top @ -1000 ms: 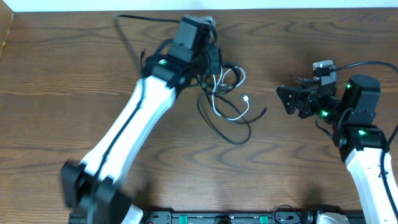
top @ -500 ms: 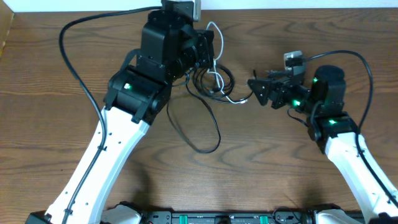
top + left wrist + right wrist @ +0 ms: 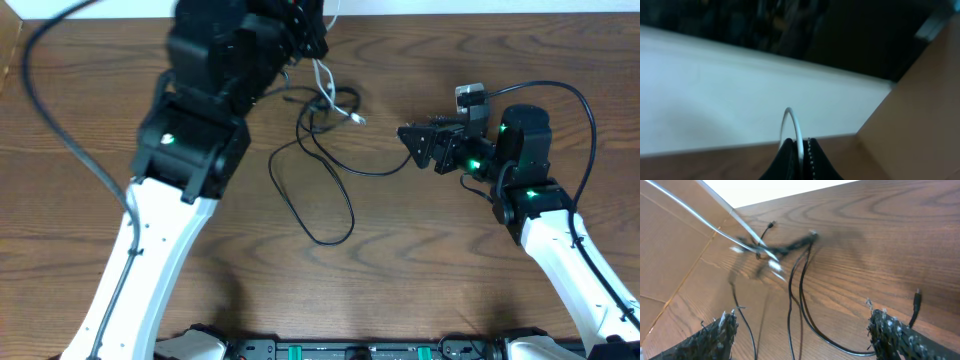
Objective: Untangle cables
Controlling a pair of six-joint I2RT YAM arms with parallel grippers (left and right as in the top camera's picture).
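Since half a second ago, the left arm (image 3: 180, 150) has been raised and swung toward the far left corner. The white cable (image 3: 322, 78) has been drawn up with it, and the knot of coils has been pulled looser. The right arm (image 3: 545, 210) is almost unmoved.

Nearest the robot's base, one long loop of the black cables (image 3: 322, 241) lies flat on the table (image 3: 480, 60). From the tangle a black strand runs right, toward the right gripper (image 3: 410, 145).

Right arm: extended low over the table, gripper pointed left at the cables. In the wrist view the right gripper (image 3: 804, 319) is seen spread wide, with nothing held between its fingers (image 3: 722, 332). A black strand passes on the table below the gap. A small plug (image 3: 916, 299) sits just beside the right-hand finger; contact cannot be told.

Farther off, the remaining tangle (image 3: 322, 112) sits where black strands and the white cable cross. From there the white cable rises clear of the table toward the far edge.

Left arm: lifted high, its wrist over the far edge of the table. The left gripper (image 3: 799, 146) is pressed together on the white cable, a short arc of which (image 3: 796, 125) stands up above the fingertips.

A brown panel (image 3: 670, 265) stands at the table's left side; whether it belongs to a box cannot be told.
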